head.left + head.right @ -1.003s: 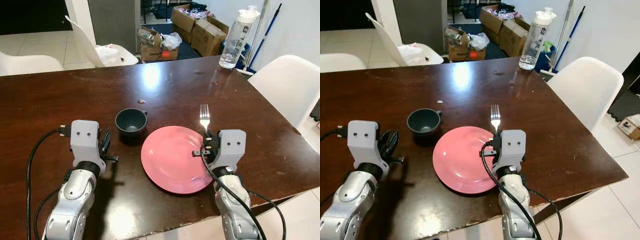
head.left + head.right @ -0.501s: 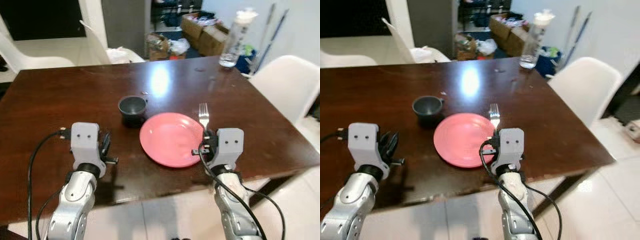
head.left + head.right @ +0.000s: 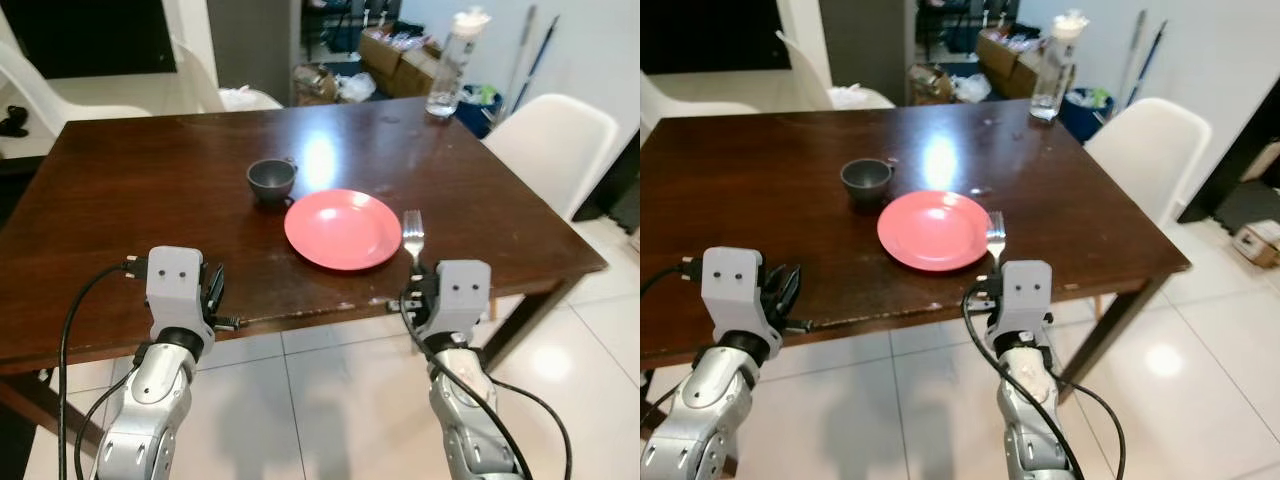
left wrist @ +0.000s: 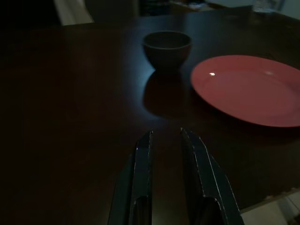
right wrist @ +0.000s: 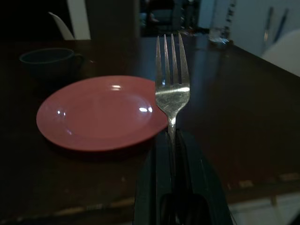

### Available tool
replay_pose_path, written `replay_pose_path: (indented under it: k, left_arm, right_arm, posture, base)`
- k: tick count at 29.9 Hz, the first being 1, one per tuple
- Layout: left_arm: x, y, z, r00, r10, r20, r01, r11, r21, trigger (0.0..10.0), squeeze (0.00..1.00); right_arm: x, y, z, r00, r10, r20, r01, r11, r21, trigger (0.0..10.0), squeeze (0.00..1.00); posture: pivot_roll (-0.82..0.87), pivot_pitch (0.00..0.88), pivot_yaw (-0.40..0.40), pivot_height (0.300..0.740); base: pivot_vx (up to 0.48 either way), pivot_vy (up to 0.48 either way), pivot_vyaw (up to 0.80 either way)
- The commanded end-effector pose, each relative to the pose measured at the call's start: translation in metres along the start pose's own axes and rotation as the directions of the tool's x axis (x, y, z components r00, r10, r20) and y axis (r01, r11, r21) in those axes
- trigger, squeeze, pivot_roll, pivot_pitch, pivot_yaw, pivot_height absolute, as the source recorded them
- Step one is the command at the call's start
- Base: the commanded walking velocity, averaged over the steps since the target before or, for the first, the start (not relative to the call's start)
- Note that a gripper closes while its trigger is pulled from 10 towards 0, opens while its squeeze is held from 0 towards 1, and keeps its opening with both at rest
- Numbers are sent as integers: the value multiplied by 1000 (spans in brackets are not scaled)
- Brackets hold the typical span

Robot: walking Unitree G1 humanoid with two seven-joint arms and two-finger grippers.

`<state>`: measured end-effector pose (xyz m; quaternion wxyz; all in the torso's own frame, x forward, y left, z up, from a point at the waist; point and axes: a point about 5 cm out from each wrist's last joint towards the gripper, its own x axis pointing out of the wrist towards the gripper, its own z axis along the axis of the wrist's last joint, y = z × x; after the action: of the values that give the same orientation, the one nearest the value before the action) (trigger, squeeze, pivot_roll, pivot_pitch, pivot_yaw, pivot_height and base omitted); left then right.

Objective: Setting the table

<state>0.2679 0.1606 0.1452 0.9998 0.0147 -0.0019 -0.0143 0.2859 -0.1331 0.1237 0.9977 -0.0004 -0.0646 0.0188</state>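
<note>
A pink plate (image 3: 342,228) lies on the dark wooden table (image 3: 150,190) near its front edge, with a dark cup (image 3: 271,178) just behind it to the left. My right gripper (image 3: 416,282) is shut on the handle of a silver fork (image 3: 413,232), held tines forward at the table's front edge, right of the plate. In the right wrist view the fork (image 5: 172,89) stands between the fingers with the plate (image 5: 101,112) beyond. My left gripper (image 3: 213,292) hovers at the front edge, left of the plate, fingers (image 4: 143,154) a narrow gap apart, holding nothing.
A clear water bottle (image 3: 446,65) stands at the far right corner. White chairs flank the table on the right (image 3: 545,140) and at the far left (image 3: 60,100). Cardboard boxes (image 3: 395,50) lie behind. Tiled floor (image 3: 300,400) spreads below my arms.
The camera has drawn back from the table, so the whole tabletop and the floor now show. Both grippers have come back to the front edge. The fork stays held.
</note>
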Motion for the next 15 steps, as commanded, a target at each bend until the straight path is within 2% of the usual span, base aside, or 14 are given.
replay_pose_path:
  k: [1,4,10,13,15]
  left_arm:
    - [0,0,-1,1000,-3,-5,3,1000,5,10000,0]
    - [0,0,-1,1000,-4,-6,4,1000,4,10000,0]
    - [-1,-1,-3,1000,-8,-12,8,1000,1,10000,0]
    - [-2,-2,-12,998,-33,-49,32,999,-13,10000,0]
    - [-3,3,-21,996,-25,-81,24,1000,-13,10000,0]
  right_arm:
    - [0,2,-1,1000,1,-3,-1,1000,17,10000,0]
    - [0,2,-2,1000,-2,-7,2,1000,25,10000,0]
    - [0,0,-4,1000,-9,-25,10,999,42,10000,0]
    - [-3,-3,-12,998,4,-59,-4,1000,3,10000,0]
    - [-9,-6,-24,994,40,-100,-47,997,-67,10000,0]
  posture:
    - [-24,14,45,740]
    - [-25,14,45,740]
    - [-27,16,42,740]
    - [-29,16,41,740]
    - [-32,17,40,740]
  base:
    - [0,0,0]
    - [0,0,0]
    - [0,0,-800]
    - [0,0,-800]
    - [0,0,-800]
